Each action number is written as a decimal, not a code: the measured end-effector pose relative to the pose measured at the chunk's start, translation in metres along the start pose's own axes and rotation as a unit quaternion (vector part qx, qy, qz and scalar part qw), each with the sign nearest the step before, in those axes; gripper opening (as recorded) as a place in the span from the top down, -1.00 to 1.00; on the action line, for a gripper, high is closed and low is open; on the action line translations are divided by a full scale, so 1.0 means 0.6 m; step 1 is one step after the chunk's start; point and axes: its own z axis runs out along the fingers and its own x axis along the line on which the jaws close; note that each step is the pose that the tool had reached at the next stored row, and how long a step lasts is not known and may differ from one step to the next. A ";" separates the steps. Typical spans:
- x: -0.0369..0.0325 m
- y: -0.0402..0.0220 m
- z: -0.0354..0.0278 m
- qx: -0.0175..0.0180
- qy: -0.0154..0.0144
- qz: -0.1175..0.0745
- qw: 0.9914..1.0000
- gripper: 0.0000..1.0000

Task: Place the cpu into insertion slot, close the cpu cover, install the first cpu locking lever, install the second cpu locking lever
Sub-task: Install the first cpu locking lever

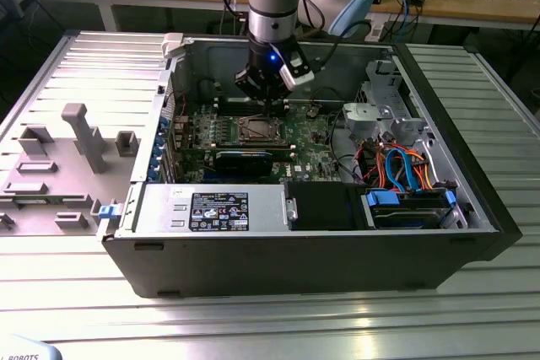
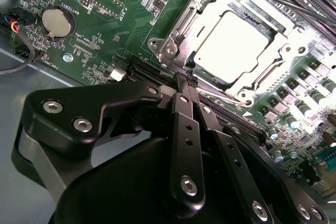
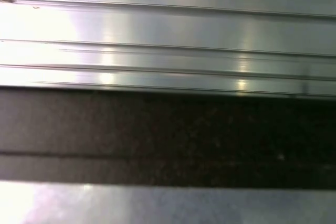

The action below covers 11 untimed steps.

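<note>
Place: robotics lab or electronics workshop
Work surface: ribbed aluminium table (image 1: 278,326)
Workpiece: opened computer case (image 1: 304,246) lying on it
Fixtures: grey moulded holder tray (image 1: 63,166) beside the case
Background: wooden bench (image 1: 472,2) with cables and clutter
</note>
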 end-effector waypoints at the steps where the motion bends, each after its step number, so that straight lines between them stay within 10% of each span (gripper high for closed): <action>1: 0.000 0.000 0.001 0.000 0.000 0.000 1.000 0.79; 11: -0.003 0.000 0.010 0.000 0.000 0.000 1.000 0.79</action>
